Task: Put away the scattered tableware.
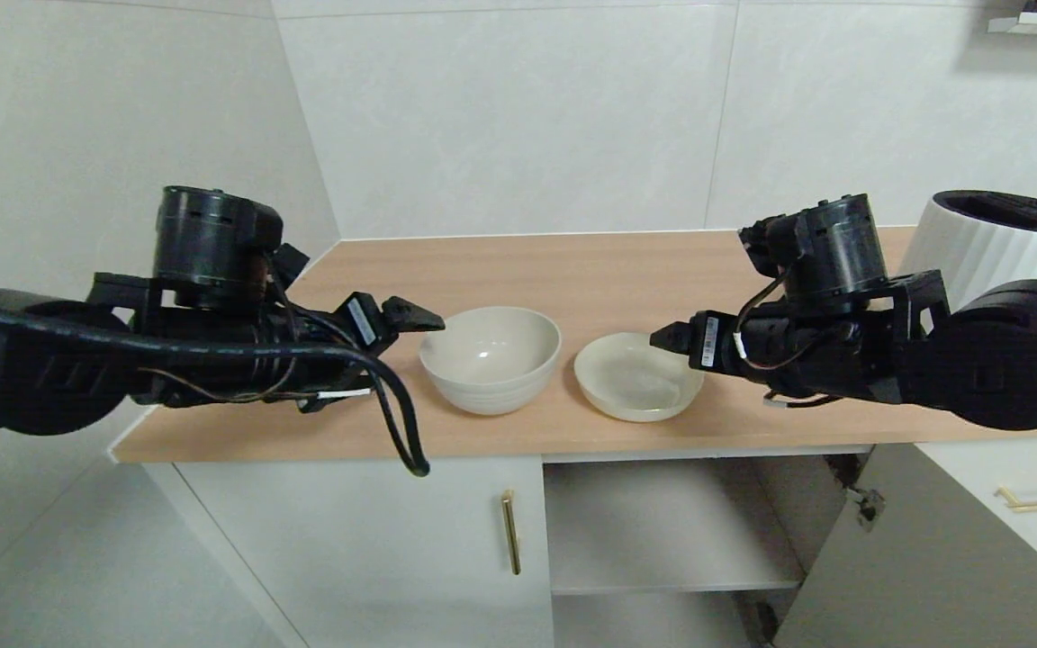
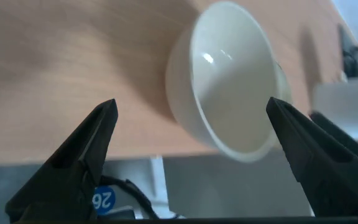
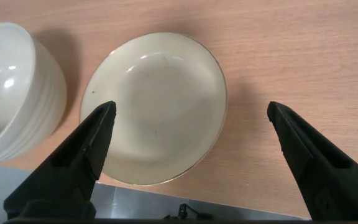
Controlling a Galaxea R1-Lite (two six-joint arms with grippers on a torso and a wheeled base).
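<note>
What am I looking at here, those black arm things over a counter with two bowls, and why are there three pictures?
This is a two-armed robot. The wide picture comes from a camera on its head, looking down at a wooden counter. The other two come from cameras on each wrist, looking out between that arm's two black fingers. On the counter stand a deep bowl and, beside it, a shallow dish, both pale and empty. The left gripper is by the deep bowl, and the right gripper is by the shallow dish. Both are open and hold nothing. Below the counter a cabinet stands open.
</note>
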